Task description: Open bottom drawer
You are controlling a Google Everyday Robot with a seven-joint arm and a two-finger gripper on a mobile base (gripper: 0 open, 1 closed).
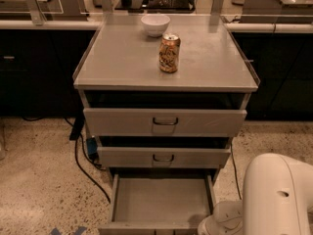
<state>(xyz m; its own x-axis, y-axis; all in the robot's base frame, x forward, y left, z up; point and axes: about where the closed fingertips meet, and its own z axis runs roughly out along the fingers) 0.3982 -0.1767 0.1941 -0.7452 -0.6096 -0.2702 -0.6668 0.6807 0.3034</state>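
Note:
The bottom drawer of the grey metal cabinet stands pulled out toward me, showing its plain grey tray. Its thin front lies at the picture's lower edge, and its handle is cut off from view. The mid-sized drawer front and the tallest drawer front above it look nearly shut, each with a dark wire handle. My white arm fills the lower right corner, and its rounded wrist part sits beside the open drawer's right front corner. My gripper is below the picture's edge, out of view.
A drink can and a white bowl stand on the cabinet top. A black cable runs over the speckled floor at the cabinet's left. Dark counters stand behind on both sides.

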